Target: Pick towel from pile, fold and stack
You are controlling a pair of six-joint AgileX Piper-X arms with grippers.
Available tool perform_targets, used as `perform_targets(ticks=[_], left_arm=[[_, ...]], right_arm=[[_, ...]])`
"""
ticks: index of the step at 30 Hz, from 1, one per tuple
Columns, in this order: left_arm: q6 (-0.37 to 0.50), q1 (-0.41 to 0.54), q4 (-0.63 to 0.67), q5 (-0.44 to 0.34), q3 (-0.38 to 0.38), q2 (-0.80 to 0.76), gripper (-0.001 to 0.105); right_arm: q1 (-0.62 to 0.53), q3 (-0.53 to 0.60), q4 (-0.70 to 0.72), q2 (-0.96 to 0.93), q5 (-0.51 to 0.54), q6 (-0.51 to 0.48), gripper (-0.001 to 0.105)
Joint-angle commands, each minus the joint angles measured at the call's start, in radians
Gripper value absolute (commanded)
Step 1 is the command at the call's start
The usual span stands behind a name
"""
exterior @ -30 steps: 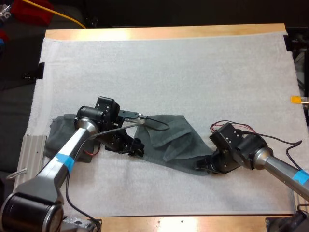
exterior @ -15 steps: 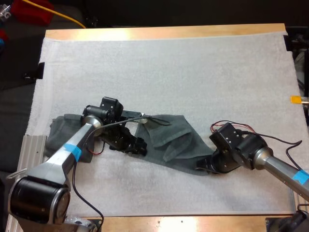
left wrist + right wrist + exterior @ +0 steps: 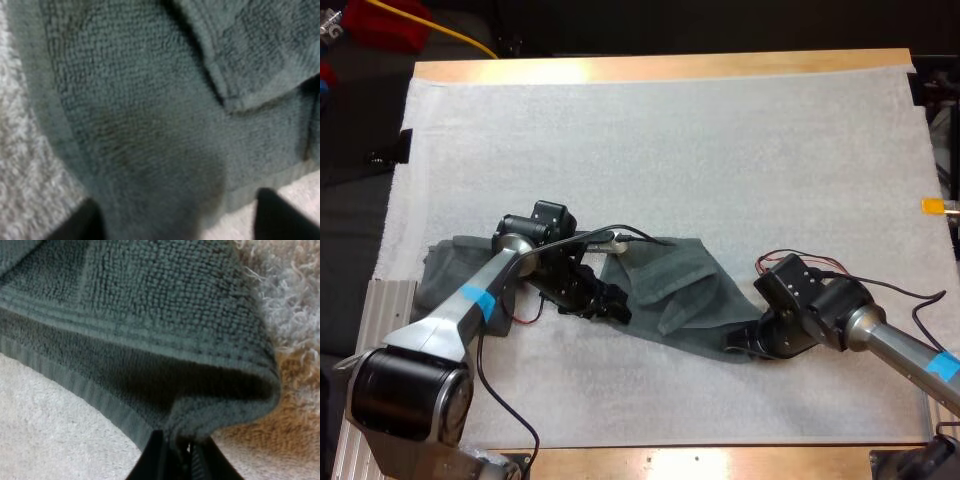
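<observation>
Left tool (image 3: 608, 300): wide open. Its two black fingers (image 3: 75, 222) stand far apart with nothing gripped between them.
Left tool's place: low over the left part of the towel (image 3: 680, 280), near that towel's near edge. Whether the fingertips touch the cloth cannot be told.
Under the left tool: flat dark grey-green weave, with the towel's hemmed border running just beside the fingers and white mat (image 3: 670, 150) beyond the hem. A turned-over flap with a hemmed corner lies on the towel farther out.
Right tool (image 3: 176, 454): closed narrowly on the towel, with a fold of its ribbed hem pinched between the two fingertips.
Right tool's place: at the towel's right-hand near corner, low to the mat, its arm coming in from the right.
Towel at the right tool: the pinched corner is bunched and raised a little, with a shadowed hollow under the fold.
Towel overall: spread between the two tools across the near middle of the mat. It is mostly flat but creased, with one layer doubled over near its middle.
Crumpled heap (image 3: 440, 275): more dark grey-green cloth at the mat's left edge, partly under the left arm. The arm hides whether it joins the spread towel.
Mat: covers most of the tabletop (image 3: 660, 68), whose wooden strip shows along the far side.
</observation>
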Motion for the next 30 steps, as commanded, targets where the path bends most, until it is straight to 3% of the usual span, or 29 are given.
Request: perform_targets(ticks=[1,8,13,18,23,30], left_arm=[[-0.004,-0.006,-0.003,-0.001,0.014,0.024,0.043],[0.008,-0.006,0.023,0.002,0.014,0.020,0.000],[0.072,-0.006,0.092,0.029,0.014,-0.025,0.000],[0.105,-0.006,0.176,0.029,0.014,-0.147,0.000],[0.126,-0.006,0.283,0.029,0.008,-0.268,0.000],[0.172,-0.006,0.492,0.029,-0.064,-0.387,0.000]], right_arm=[[-0.001,-0.001,0.001,-0.009,-0.004,0.005,0.001],[-0.001,-0.001,0.001,-0.009,-0.026,0.005,0.001],[-0.001,-0.004,-0.048,-0.011,-0.135,0.005,0.001],[-0.001,-0.036,-0.068,-0.055,-0.160,0.005,0.001],[-0.001,-0.085,-0.068,-0.132,-0.219,0.066,0.001],[-0.001,-0.137,-0.068,-0.234,-0.262,0.159,0.001]])
